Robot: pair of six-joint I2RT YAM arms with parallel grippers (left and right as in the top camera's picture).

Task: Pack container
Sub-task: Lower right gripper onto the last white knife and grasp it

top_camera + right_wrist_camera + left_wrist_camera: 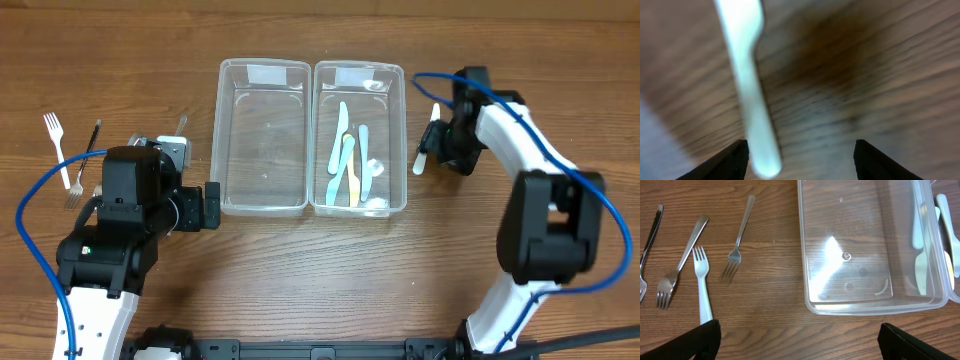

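Note:
Two clear plastic containers stand side by side. The left one (262, 140) is empty and the right one (360, 140) holds several pale plastic knives (345, 160). A white plastic utensil (426, 145) lies on the table just right of the right container. My right gripper (447, 135) is low over it and open. In the right wrist view the utensil's handle (747, 90) lies between the fingers (802, 160), close to the left finger. My left gripper (800, 345) is open and empty, near the empty container's (870, 245) front left corner.
Left of the containers lie a white plastic fork (701, 282), two metal forks (737, 240) (680, 262) and a black-handled utensil (650, 237). In the overhead view the white fork (55, 145) is at the far left. The table is wood.

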